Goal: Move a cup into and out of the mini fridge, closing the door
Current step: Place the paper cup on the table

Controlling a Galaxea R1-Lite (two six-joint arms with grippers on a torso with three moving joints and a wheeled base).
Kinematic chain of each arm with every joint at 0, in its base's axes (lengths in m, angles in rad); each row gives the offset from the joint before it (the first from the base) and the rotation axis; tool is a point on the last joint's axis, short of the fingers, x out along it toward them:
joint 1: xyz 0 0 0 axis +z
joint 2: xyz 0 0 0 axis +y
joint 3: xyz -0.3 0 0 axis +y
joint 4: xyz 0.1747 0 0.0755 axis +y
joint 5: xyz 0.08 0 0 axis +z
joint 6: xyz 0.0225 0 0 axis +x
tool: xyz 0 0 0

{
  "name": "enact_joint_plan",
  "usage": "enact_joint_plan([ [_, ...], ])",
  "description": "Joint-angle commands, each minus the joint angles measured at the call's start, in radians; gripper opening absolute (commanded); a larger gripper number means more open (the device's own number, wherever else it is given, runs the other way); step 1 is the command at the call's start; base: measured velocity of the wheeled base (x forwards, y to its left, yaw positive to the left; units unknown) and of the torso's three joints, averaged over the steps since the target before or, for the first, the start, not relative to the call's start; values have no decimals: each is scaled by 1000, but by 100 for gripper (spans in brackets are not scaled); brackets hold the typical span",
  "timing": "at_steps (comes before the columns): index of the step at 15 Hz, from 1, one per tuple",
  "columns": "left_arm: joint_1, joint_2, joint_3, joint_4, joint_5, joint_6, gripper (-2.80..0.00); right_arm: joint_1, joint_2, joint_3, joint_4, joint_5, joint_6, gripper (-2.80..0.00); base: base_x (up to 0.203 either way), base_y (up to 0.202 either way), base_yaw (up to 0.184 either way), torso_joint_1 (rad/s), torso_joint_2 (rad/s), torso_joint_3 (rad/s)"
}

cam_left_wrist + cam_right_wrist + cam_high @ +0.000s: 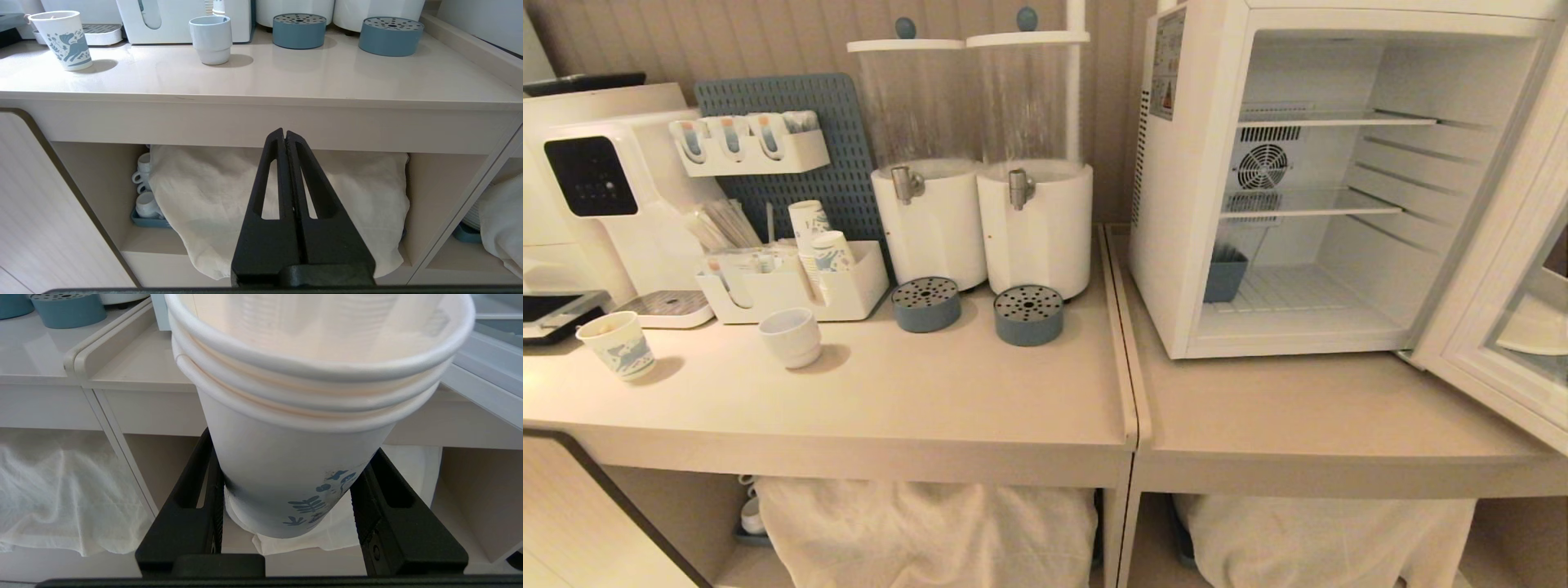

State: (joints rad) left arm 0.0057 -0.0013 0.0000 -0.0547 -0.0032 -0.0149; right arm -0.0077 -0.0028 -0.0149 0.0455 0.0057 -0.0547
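The sticker (1168, 65) on the mini fridge (1176, 245) cannot be read.

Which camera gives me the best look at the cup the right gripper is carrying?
The right wrist view: the cup fills it, clamped low on its body in the right gripper, with its layered rim and blue print visible. The head view shows neither that cup nor the arms. The left wrist view shows only other cups on the counter.

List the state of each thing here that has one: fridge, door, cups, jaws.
mini fridge: open, shelves bare, a small blue bin on its floor.
door: swung wide open.
cup: held upright between the right gripper jaws, outside the fridge.
left gripper: jaws shut, empty, below the counter edge.
patterned paper cup: upright on the counter.
ceramic cup: upright on the counter.
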Motion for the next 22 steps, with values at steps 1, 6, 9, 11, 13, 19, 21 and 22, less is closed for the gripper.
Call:
enact_joint_plan([
  [1, 0, 1, 18, -1, 0, 0, -280, 0, 1, 0, 2, 0, -1, -280, 0, 0, 0, 0, 0, 0],
  [6, 0, 1, 18, -1, 0, 0, -280, 0, 1, 0, 5, 2, -1, -280, 0, 0, 0, 0, 0, 0],
  [9, 0, 1, 18, -1, 0, 0, -280, 0, 1, -2, 7, 3, -1, -280, 0, 0, 0, 0, 0, 0],
  [11, 0, 1, 18, -1, 0, 0, -280, 0, 1, 0, 7, 3, -1, -280, 0, 0, 0, 0, 0, 0],
  [13, 0, 1, 18, -1, 0, 0, -280, 0, 1, 0, 7, 3, -1, -280, 0, 0, 0, 0, 0, 0],
  [19, 0, 1, 18, -1, 0, 0, -280, 0, 1, -1, 7, 3, -1, -280, 0, 0, 0, 0, 0, 0],
  [21, 0, 1, 18, -1, 0, 0, -280, 0, 1, -1, 7, 3, -1, -280, 0, 0, 0, 0, 0, 0],
  [22, 0, 1, 18, -1, 0, 0, -280, 0, 1, -1, 7, 3, -1, -280, 0, 0, 0, 0, 0, 0],
])
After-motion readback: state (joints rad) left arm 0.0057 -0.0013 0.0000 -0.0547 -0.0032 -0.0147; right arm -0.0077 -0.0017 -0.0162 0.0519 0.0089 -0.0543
